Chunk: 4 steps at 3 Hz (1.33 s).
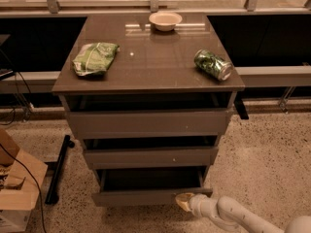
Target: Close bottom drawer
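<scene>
Bottom drawer [146, 197] stands pulled out of the cabinet [146, 76], lowest of three, dark tray exposed behind its flat front. Gripper [184, 201] sits low at the floor on the near side of that front, at or just touching its right-hand part, arm entering from lower right. Whether it is open or closed cannot be told; it appears to grasp nothing. The front's long axis runs left-right, and closing travel runs away from the gripper into the cabinet. Judgement: contact right of centre, so the push may skew the drawer.
</scene>
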Available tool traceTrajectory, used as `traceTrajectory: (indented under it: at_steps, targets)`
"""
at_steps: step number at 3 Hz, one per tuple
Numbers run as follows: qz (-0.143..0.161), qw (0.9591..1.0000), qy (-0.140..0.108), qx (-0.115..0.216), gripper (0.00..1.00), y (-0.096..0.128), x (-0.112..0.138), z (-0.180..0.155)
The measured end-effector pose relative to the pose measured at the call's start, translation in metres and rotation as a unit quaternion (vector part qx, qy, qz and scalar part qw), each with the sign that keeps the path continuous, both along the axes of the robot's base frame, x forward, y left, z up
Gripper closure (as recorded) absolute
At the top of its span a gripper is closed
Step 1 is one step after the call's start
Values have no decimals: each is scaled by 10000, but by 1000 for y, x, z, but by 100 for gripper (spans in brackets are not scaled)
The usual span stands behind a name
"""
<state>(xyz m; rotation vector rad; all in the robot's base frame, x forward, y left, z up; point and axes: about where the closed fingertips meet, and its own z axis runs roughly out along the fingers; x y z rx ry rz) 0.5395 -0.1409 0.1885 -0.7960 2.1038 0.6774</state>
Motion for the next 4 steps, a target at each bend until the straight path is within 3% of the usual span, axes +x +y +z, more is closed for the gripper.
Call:
traceTrajectory:
  at_steps: [1,2,4]
  targets:
    - [10,9997,-220,37,84,9,24,-2]
    - [0,9997,-256,44,55,10,28,-1]
    - [-57,9980,-616,90,8,19,64,5]
